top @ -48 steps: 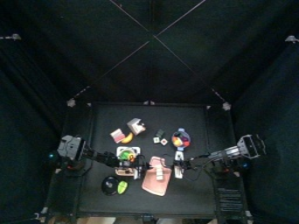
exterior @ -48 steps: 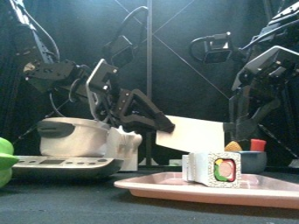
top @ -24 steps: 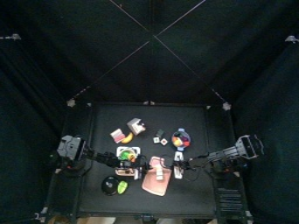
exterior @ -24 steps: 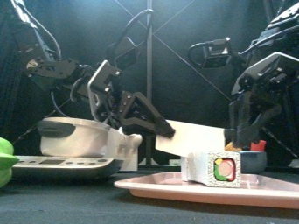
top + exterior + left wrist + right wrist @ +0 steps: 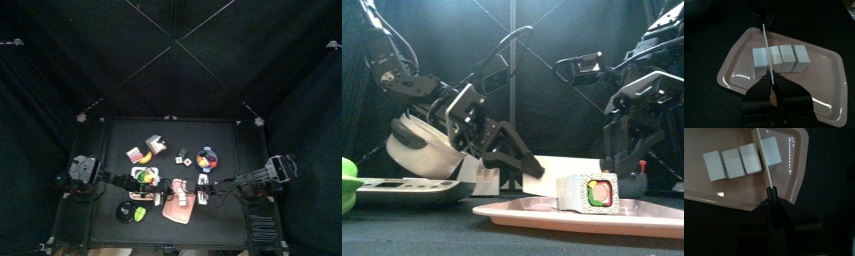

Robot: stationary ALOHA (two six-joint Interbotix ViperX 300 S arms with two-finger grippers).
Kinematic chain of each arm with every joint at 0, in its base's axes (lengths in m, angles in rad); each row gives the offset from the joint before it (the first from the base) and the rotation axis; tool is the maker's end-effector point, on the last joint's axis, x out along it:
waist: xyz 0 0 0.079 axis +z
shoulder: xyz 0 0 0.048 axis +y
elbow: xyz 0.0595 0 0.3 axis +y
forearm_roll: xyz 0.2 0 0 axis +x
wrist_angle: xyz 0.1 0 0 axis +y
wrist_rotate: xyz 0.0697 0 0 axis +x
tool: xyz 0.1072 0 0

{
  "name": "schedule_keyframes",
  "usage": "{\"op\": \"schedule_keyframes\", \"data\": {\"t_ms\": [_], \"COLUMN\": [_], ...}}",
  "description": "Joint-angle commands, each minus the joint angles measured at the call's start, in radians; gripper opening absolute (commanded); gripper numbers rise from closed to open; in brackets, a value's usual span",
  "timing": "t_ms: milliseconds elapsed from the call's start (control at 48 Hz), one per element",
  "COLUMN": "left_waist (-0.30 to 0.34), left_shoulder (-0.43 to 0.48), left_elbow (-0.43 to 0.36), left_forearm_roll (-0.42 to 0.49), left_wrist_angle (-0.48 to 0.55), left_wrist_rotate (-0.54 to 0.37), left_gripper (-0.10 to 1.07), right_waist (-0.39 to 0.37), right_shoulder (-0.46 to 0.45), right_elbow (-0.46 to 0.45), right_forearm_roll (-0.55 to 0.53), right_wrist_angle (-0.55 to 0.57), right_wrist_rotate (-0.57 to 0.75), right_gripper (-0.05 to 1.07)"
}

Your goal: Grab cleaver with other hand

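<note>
Handover approx. half done: left gripper (image 5: 771, 92) pinches the cleaver (image 5: 765, 55) by the blade end, edge-on above the pink tray (image 5: 734, 75). Right gripper (image 5: 769, 208) is lined up at the handle; can't tell if it's closed. To do: right grips, left lets go.

- What does the pink tray (image 5: 734, 65) look like?
- Smooth, shiny plastic. You can see bright spots of light on it.
- And the little blocks (image 5: 781, 58) on it?
- Dull and whitish-grey, not shiny at all. I cannot tell what they are made of.
- The cleaver (image 5: 765, 47)?
- Its thin blade looks pale and smooth. The handle is dark and matt.
- And the table (image 5: 821, 22)?
- Black and dull. The left gripper (image 5: 774, 102) looks like black plastic with a soft shine.
</note>
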Motion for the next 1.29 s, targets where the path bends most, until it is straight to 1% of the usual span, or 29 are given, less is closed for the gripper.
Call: {"op": "schedule_keyframes", "data": {"t_ms": [0,271,417,667,958,1271], "left_waist": [-0.006,-0.006,-0.006,-0.006,0.0,0.025], "left_shoulder": [-0.003,-0.015,-0.037,-0.086,-0.104,-0.144], "left_elbow": [-0.006,-0.005,-0.003,-0.003,-0.009,-0.018], "left_forearm_roll": [0.002,0.003,0.005,0.023,0.048,0.087], "left_wrist_angle": [0.012,0.014,0.014,0.038,0.04,0.038], "left_wrist_rotate": [-0.003,-0.002,0.0,0.0,0.002,0.002], "left_gripper": [0.38,0.38,0.38,0.38,0.38,0.38], "right_waist": [-0.009,-0.012,-0.009,-0.006,0.003,0.002], "right_shoulder": [-0.008,-0.005,-0.021,-0.069,-0.135,-0.206], "right_elbow": [-0.029,-0.034,-0.044,-0.055,-0.055,-0.054], "right_forearm_roll": [-0.005,-0.005,-0.005,-0.005,-0.005,-0.046], "right_wrist_angle": [-0.017,-0.012,0.018,0.075,0.095,0.118], "right_wrist_rotate": [0.008,0.006,0.006,0.006,0.005,0.015], "right_gripper": [0.26,0.26,0.26,0.26,0.26,0.26]}}
